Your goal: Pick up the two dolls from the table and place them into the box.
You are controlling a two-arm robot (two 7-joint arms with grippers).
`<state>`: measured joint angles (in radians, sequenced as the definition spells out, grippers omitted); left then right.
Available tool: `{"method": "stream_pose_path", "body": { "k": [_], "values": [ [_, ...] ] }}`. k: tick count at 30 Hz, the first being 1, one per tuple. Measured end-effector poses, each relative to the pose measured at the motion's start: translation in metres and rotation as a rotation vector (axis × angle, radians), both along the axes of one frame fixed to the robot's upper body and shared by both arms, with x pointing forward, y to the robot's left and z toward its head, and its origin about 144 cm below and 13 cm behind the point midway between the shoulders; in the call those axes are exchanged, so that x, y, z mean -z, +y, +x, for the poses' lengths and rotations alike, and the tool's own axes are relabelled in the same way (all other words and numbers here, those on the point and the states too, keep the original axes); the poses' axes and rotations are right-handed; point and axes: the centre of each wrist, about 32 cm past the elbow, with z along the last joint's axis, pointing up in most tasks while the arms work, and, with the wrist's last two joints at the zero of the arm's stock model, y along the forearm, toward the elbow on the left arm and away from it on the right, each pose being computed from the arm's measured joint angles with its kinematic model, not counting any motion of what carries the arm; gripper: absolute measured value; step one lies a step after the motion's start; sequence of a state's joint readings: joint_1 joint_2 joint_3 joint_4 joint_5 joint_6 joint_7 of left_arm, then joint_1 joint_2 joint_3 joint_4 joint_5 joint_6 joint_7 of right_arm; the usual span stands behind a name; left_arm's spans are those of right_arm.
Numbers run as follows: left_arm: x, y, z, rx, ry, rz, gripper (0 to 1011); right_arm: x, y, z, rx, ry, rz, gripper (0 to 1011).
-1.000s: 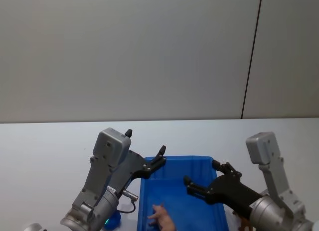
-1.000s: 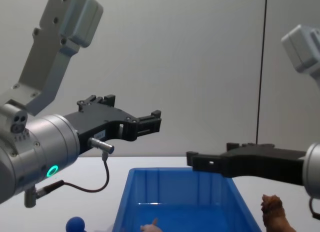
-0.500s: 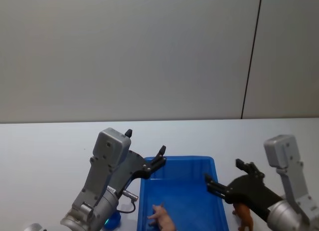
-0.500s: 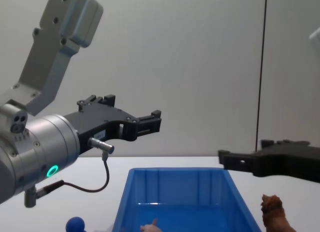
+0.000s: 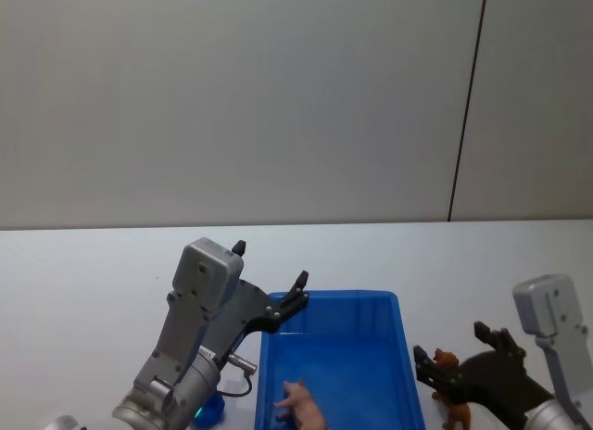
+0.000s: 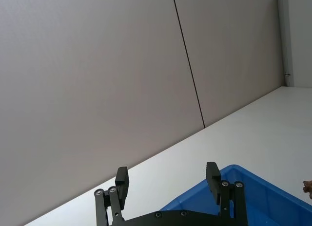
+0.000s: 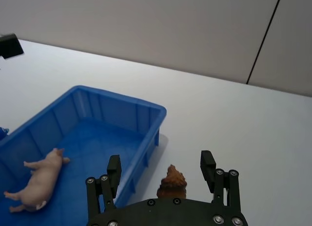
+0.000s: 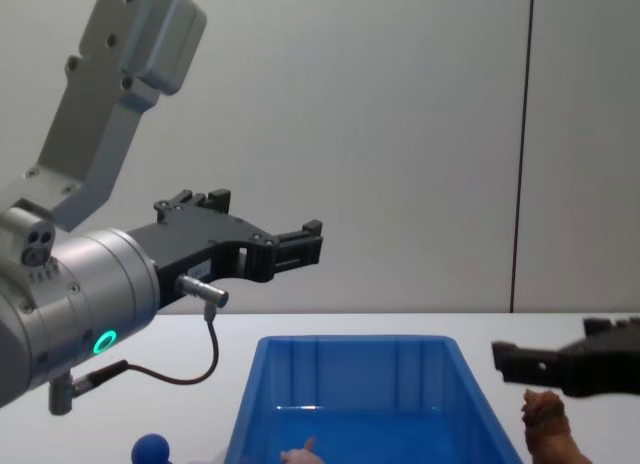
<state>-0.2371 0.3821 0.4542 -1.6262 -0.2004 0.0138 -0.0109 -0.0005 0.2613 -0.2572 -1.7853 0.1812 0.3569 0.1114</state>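
Left wrist view: left gripper [image 6: 167,178] spread wide, nothing between its 2 fingers. It hangs above the far rim of the blue box [image 6: 258,189], with white table [image 6: 253,123] beyond.

Right wrist view: right gripper [image 7: 161,161] also spread, its 2 fingers still above and short of the brown doll [image 7: 171,181]. Doll upright on the table, just beside the box's outer wall; no contact with the fingers. Pink doll [image 7: 38,181] lies on its side on the box floor.

Head view: left arm raised at the box's far left corner. Right gripper low, right of the box, above the brown doll.

Chest view: left gripper high over the box's left side. Right gripper comes in from the right edge, just above the brown doll's head.
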Motion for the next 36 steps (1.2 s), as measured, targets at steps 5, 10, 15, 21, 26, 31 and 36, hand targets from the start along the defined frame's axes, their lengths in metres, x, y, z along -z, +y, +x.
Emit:
{"method": "stream_pose_path", "body": {
  "k": [5,10,15,21,26,31,36],
  "values": [
    [0.0,0.0,0.0,0.0,0.0,0.0,1001,0.004,-0.001,-0.004,0.019,0.025,-0.012,1001],
    [0.0,0.0,0.0,0.0,0.0,0.0,1002,0.01,-0.002,-0.01,0.041,0.06,-0.027,1001],
    [0.0,0.0,0.0,0.0,0.0,0.0,1001,0.014,-0.002,-0.013,0.052,0.082,-0.036,1001],
    [0.0,0.0,0.0,0.0,0.0,0.0,1001,0.022,-0.002,-0.015,0.065,0.111,-0.047,1001],
    [0.0,0.0,0.0,0.0,0.0,0.0,1001,0.027,-0.001,-0.015,0.07,0.127,-0.054,977],
    [0.0,0.0,0.0,0.0,0.0,0.0,1001,0.035,0.0,-0.014,0.074,0.145,-0.059,855],
    [0.0,0.0,0.0,0.0,0.0,0.0,1001,0.042,0.001,-0.013,0.073,0.156,-0.06,707]
  ]
}}
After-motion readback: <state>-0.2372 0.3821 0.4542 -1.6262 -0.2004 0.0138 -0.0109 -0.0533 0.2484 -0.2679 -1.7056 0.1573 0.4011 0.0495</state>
